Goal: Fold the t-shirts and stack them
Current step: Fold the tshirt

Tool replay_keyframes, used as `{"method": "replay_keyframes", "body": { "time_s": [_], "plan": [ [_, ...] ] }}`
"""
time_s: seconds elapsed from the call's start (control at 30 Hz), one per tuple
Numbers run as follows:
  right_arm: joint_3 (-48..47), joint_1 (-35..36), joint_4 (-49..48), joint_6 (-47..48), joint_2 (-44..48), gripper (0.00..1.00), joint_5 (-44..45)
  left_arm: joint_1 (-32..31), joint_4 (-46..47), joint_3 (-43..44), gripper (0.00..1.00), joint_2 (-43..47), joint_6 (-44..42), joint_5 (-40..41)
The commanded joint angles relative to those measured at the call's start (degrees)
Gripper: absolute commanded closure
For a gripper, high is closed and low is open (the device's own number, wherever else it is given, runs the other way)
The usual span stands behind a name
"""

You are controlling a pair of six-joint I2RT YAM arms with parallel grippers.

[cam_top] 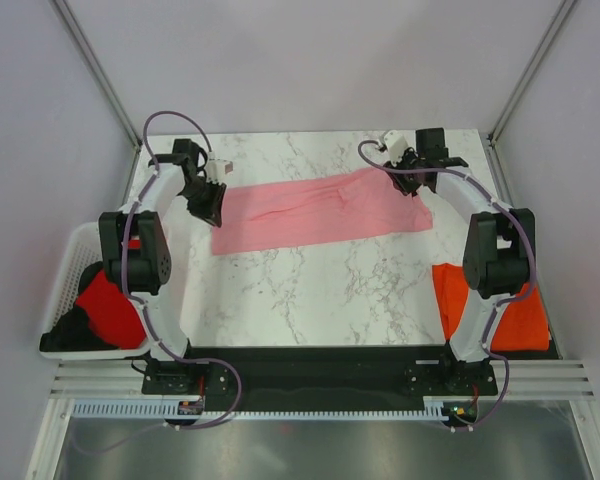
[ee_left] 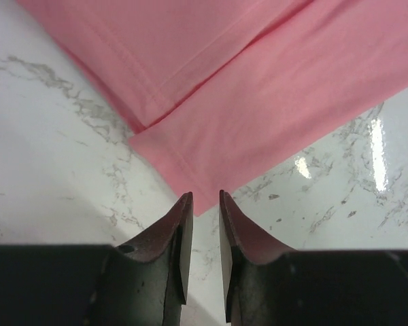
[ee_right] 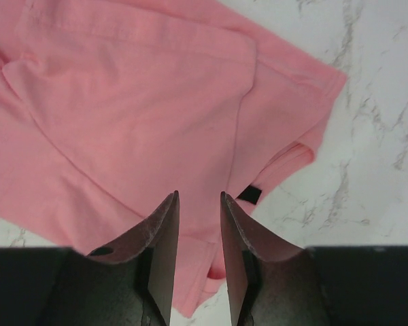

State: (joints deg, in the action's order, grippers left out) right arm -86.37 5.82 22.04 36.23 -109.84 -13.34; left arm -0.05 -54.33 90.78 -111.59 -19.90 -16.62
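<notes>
A light pink t-shirt (cam_top: 320, 208), folded into a long band, lies flat across the far half of the marble table. My left gripper (cam_top: 212, 205) hovers at its left end, open and empty. In the left wrist view the shirt (ee_left: 258, 102) has one corner just at the gripper's (ee_left: 205, 197) tips. My right gripper (cam_top: 412, 180) is over the band's right end, open with nothing held. From the right wrist the gripper (ee_right: 199, 195) sits above the pink shirt (ee_right: 122, 115), near its black tag (ee_right: 250, 195). A bright orange t-shirt (cam_top: 528, 312) lies at the right edge. A red t-shirt (cam_top: 110, 305) sits in the basket.
A white lattice basket (cam_top: 68, 262) stands at the table's left edge, with a dark item (cam_top: 65, 335) beside the red shirt. Both arm bases are bolted to the black rail (cam_top: 320, 375) at the near edge. Metal frame posts rise at the far corners.
</notes>
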Motion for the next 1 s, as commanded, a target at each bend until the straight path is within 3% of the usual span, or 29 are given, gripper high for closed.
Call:
{"method": "replay_keyframes", "body": {
  "time_s": [0.0, 0.37, 0.7, 0.97],
  "plan": [
    [2.78, -0.02, 3.26, -0.55, 1.91, 0.62, -1.51, -2.84, 0.53, -0.78, 0.71, 1.11, -2.77, -2.71],
    [7.27, -0.02, 5.82, -1.6, 5.6, 0.61, -3.09, -10.14, 3.53, -5.88, 0.54, -0.47, -9.63, 3.44],
    [8.85, -0.11, 6.17, -1.07, 7.01, 0.61, -3.0, -10.67, 4.75, -11.41, 0.53, 1.28, -13.14, 9.94],
    [8.85, -0.02, 6.0, -1.51, 6.66, 0.61, -3.27, -10.84, 8.44, -14.75, 0.56, 0.06, -13.41, 10.55]
  ]
}}
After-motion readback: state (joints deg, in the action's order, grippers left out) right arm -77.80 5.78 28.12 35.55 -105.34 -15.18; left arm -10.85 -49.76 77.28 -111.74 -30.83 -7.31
